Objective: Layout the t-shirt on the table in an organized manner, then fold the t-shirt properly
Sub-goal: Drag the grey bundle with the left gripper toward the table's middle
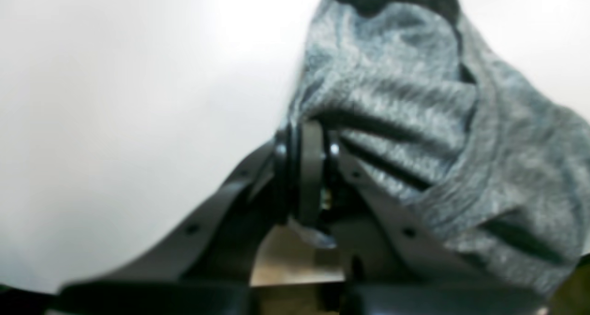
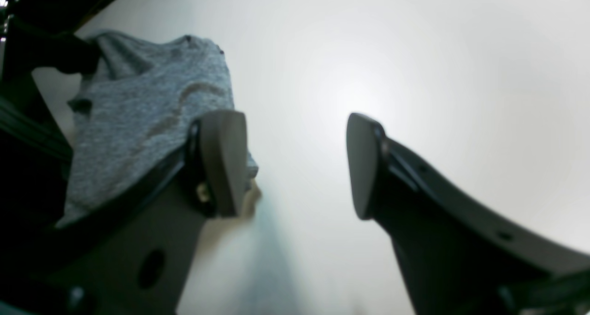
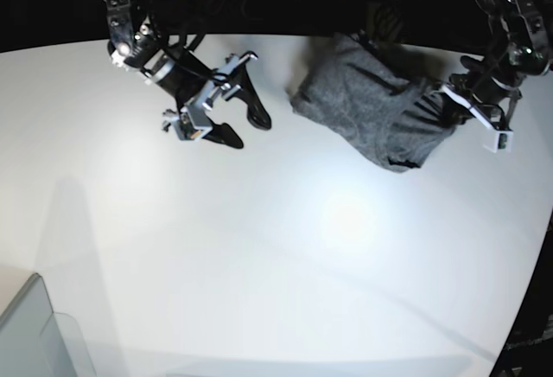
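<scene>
Left wrist view: left gripper (image 1: 306, 167) pinched tight on a fold of the t-shirt (image 1: 415, 121) (blurred). Right wrist view: right gripper (image 2: 295, 167) spread wide, holding nothing, above bare table (image 2: 415, 75). The base view shows the shirt bunched at the table's far edge, right gripper (image 3: 246, 130) apart from it.

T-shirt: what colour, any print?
The t-shirt is mottled heather grey, plain, with no visible print. The knit shows best in the left wrist view.
</scene>
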